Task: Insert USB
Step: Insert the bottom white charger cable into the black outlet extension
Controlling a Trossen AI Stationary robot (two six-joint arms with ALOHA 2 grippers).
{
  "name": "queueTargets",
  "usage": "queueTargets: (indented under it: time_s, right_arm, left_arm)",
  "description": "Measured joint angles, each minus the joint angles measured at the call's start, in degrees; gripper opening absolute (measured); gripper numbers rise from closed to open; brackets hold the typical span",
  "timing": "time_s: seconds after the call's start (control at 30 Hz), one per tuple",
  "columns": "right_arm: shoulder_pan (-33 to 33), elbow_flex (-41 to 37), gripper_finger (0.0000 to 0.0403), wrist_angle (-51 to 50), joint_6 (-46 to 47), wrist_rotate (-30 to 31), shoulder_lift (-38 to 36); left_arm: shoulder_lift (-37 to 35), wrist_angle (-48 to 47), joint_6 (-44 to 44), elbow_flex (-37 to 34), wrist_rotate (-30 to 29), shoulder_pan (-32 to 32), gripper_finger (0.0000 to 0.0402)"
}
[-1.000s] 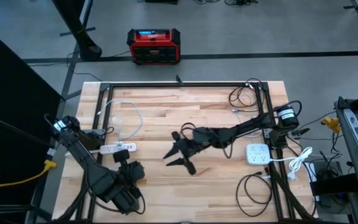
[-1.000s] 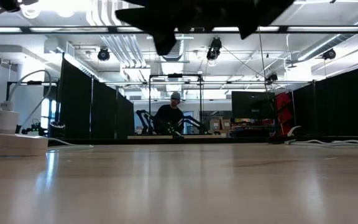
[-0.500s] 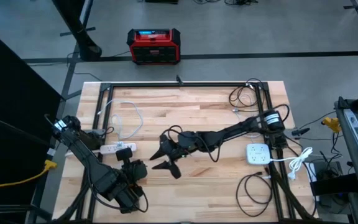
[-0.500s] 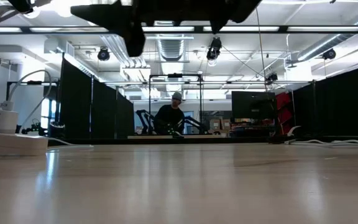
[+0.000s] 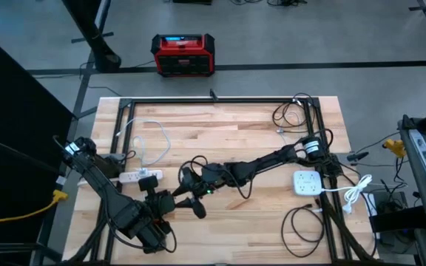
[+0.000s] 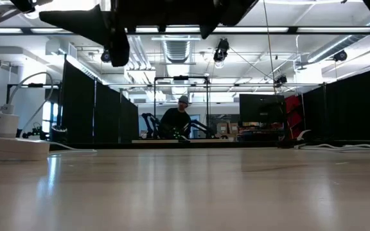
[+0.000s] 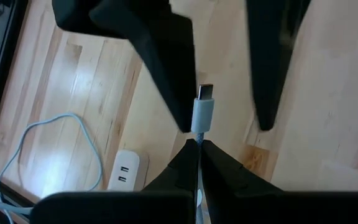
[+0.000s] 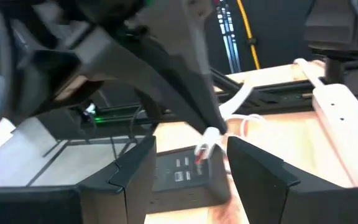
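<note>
**Four cameras, one desk**

The high view looks straight down from well above, taking in the whole desk (image 5: 235, 125) and the floor around it. The low view sits at desk-top level, facing across the surface into the room behind, where a person (image 6: 175, 119) sits far off. The left wrist view looks down past its arm's own jaws, close to the white USB plug (image 7: 202, 112). The right wrist view faces that same plug (image 8: 207, 140) from the opposite side, from a little farther back.
</note>
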Motion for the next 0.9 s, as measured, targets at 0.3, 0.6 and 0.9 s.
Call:
queueTargets:
  time_s: [0.3,0.6,0.9]
  right_arm:
    - [0.0,0.1,0.0137,0.0,0.0,0.5,-1.1]
    - [0.1,0.1,0.0011,-3.3,-1.8,1.6,-1.1]
    - [0.3,0.1,0.0011,-3.9,-3.7,1.8,-1.2]
  left_arm:
    - [0.0,0.3,0.0,0.0,0.0,0.0,0.0000]
    - [0.0,0.4,0.0,0.0,0.1,0.0,0.0000]
    - [0.0,0.9,-2.1,0.0,2.3,0.0,0.0004]
